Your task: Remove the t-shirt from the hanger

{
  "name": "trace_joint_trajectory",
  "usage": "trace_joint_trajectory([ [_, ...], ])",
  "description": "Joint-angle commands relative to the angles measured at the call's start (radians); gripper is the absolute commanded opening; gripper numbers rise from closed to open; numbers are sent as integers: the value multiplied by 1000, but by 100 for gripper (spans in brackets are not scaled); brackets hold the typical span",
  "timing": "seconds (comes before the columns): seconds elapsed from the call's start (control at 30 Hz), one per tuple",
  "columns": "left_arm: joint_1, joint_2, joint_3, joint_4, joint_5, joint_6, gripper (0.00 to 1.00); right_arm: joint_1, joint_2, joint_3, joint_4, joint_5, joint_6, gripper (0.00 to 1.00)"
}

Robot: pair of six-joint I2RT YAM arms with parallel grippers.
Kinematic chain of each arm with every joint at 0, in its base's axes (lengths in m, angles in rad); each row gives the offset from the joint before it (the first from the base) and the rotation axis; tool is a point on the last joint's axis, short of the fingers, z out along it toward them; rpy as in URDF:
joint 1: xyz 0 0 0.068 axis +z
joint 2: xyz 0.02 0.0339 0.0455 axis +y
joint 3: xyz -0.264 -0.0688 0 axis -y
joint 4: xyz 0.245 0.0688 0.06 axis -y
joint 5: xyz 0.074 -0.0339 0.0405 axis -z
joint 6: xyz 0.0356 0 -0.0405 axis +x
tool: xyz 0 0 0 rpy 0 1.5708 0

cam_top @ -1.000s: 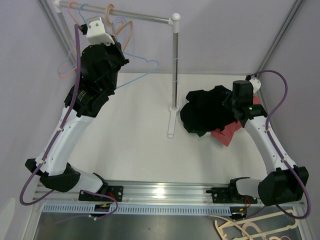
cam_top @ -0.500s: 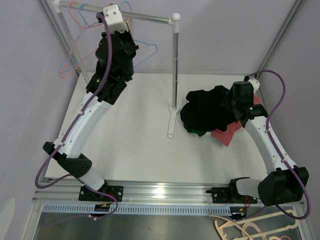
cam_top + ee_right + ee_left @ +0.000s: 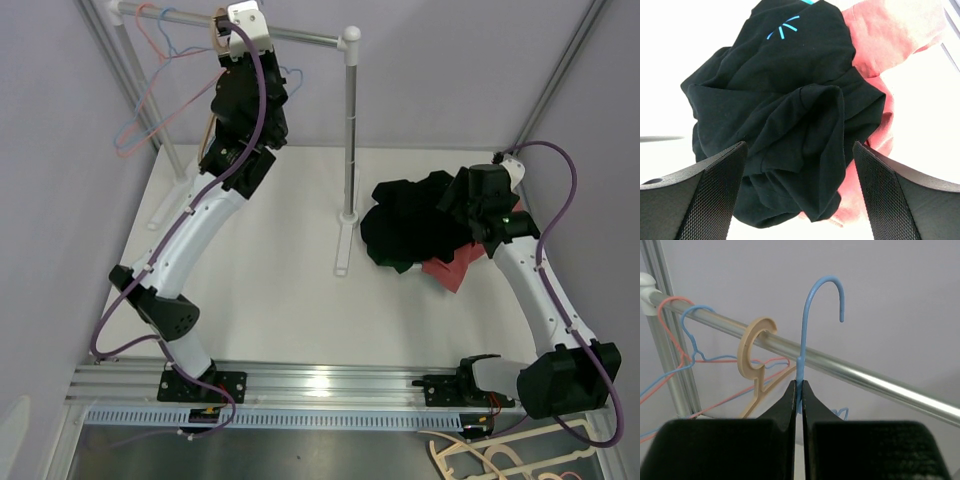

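pale lilac walls close in a white table (image 3: 250, 260) with a metal rail (image 3: 865, 371) standing at its far side. the black t-shirt (image 3: 780, 75) is already off its hanger: it lies crumpled on the right of the table, partly over a red garment (image 3: 885, 35). the right gripper (image 3: 799, 150) hangs over that heap with its jaws spread wide and nothing pinched between them. the left gripper (image 3: 798, 390) is clenched on the neck of the bare blue hanger (image 3: 802, 330), held upright with the hook standing above the rail, just beside a tan hanger (image 3: 747, 347). whether the hook is already past the rail or short of it cannot be told from these views. what is left looks like parking the empty hanger. to do that well, keep the neck vertical so the hook does not twist in the grip, carry the hook's open side fully across the rail, lower until the curve seats on the metal, and only then release. stay right of the tan hanger and the wire hangers (image 3: 687, 315) beyond it, or the hooks may tangle.
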Motion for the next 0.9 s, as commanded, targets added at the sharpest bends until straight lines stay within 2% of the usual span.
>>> trace_joint_trajectory([
  [0.0, -9, 11, 63, 116, -11, 60, 1, 2, -40, 46, 7, -10, -21, 91],
  [0.17, -9, 91, 125, 118, -13, 97, 1, 8, -107, 41, 21, -48, -21, 91],
  [0.47, -9, 173, 189, 57, 10, 40, 1, 8, -165, 44, 15, -54, -49, 93],
  [0.77, -10, 176, 113, 47, -8, 9, 1, 7, -167, 25, 30, -79, -38, 93],
  [0.87, -10, 150, 82, 46, 9, -20, 7, 7, -165, 15, 41, -82, -34, 93],
])
